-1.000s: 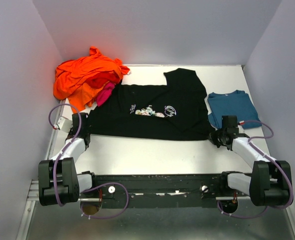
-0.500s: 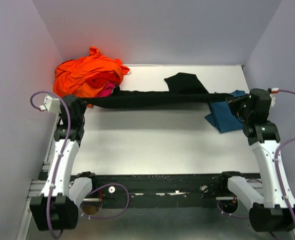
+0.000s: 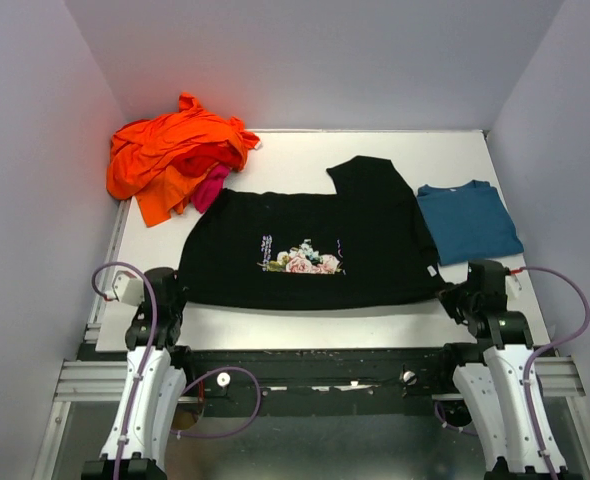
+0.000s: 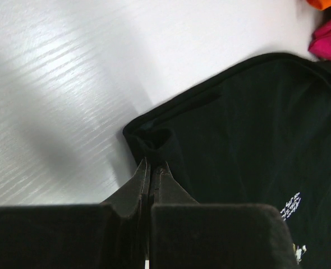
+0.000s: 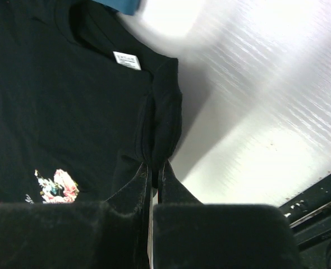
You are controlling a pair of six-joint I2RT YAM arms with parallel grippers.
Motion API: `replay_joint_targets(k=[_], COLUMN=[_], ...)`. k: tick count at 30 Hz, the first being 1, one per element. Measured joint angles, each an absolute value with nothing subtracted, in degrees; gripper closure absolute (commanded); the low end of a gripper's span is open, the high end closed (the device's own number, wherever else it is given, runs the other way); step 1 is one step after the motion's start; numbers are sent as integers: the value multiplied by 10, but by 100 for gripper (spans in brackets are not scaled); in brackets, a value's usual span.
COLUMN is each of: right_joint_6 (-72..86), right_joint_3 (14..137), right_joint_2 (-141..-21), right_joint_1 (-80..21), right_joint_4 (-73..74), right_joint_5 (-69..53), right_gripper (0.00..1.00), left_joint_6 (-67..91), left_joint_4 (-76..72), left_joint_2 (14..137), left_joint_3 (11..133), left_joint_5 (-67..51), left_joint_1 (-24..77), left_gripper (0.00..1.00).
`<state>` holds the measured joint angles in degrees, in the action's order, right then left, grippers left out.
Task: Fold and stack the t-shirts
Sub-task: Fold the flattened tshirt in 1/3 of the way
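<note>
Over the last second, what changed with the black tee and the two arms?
Both arms lifted the black t-shirt toward the far side, stretched between them, then drew it back. It now lies spread flat closer to the near edge, print up. The left pincer and right pincer stay shut on it. The teal t-shirt and orange t-shirt lie as before.

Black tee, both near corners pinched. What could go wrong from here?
The left gripper and right gripper each pinch only a corner bunch of the black tee; it may slip on a lift.
Its right edge seems to touch the teal tee; dragging could pull that askew.
Its far sleeve juts out at an angle, so a fold may come out uneven.
</note>
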<state>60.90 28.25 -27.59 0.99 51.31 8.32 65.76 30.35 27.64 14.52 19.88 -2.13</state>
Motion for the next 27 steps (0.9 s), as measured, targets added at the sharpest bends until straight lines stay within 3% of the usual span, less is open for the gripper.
replay_joint_targets(k=[3, 5, 7, 9, 14, 18, 20, 22, 27], right_joint_6=[615, 617, 619, 622, 601, 543, 512, 479, 415], right_joint_3=[261, 248, 241, 241, 246, 299, 336, 368, 402], right_joint_2=[-244, -239, -243, -251, -286, -329, -361, -396, -480], right_joint_1=[12, 12, 12, 12, 12, 12, 12, 12, 8], right_joint_4=[528, 530, 533, 531, 521, 489, 461, 422, 302], right_joint_5=[83, 83, 83, 82, 79, 78, 74, 59, -13], right_gripper=[99, 91, 71, 52, 26, 23, 23, 23, 24], left_joint_6=[674, 676, 676, 674, 661, 633, 611, 590, 511], left_joint_4=[313, 314, 314, 314, 319, 328, 330, 323, 233], left_joint_2=[255, 259, 267, 275, 277, 275, 294, 318, 407], left_joint_3=[124, 124, 126, 129, 145, 185, 230, 272, 325], left_joint_5=[194, 193, 193, 193, 197, 220, 240, 261, 238], left_joint_1=[-21, -21, -21, -21, -21, -21, -21, -21, -20], left_gripper=[100, 98, 86, 67, 38, 27, 12, 4, 11])
